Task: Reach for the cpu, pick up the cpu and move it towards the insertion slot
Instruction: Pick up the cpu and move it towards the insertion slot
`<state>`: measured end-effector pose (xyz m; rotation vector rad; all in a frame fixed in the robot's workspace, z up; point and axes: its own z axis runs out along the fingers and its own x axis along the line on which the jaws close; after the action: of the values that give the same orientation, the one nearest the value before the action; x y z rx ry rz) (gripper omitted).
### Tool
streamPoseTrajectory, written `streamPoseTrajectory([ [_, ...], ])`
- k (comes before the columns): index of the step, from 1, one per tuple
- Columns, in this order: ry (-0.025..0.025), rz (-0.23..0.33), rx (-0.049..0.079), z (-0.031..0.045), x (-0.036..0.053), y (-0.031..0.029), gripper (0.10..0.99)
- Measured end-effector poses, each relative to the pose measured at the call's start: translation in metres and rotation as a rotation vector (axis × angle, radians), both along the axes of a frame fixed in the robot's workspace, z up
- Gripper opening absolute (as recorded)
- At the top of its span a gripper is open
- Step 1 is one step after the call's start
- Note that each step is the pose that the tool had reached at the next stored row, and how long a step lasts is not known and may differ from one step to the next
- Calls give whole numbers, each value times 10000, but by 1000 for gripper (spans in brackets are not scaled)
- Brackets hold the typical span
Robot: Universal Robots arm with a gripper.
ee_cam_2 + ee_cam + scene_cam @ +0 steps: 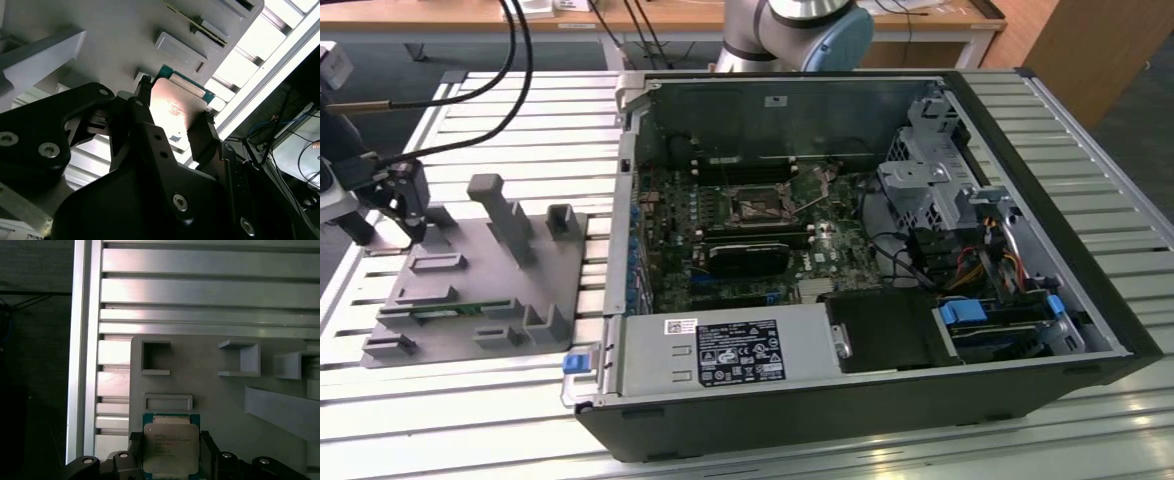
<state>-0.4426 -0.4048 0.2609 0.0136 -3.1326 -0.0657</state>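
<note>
Arm pose: the gripper (387,228) hangs at the exterior view's far left edge, fingers pointing down over the left end of the grey fixture (520,290). The arm's base (794,30) stands at the upper middle, behind the computer case (881,400).
Cut off: the frame's edge cuts the links between base and gripper. Black cables (480,70) arch across the upper left.
Hard to make out: in the exterior view the chip is just a small pale plate between the fingertips. It may sit just clear of the fixture, but I cannot tell.
Tool: in both wrist views the fingers are drawn in to chip width, pressing two opposite edges of the cpu (171,447).
Cpu: between the fingers, metal top towards the first wrist camera, green rim showing.
Insertion slot (758,208): on the motherboard (847,250) inside the open case, mid-frame, well apart from the gripper, to its right.
</note>
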Motion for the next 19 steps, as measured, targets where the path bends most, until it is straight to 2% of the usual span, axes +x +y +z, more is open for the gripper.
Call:
streamPoseTrajectory([
  [19, 0, 0, -11, 224, 0, 8, 541],
])
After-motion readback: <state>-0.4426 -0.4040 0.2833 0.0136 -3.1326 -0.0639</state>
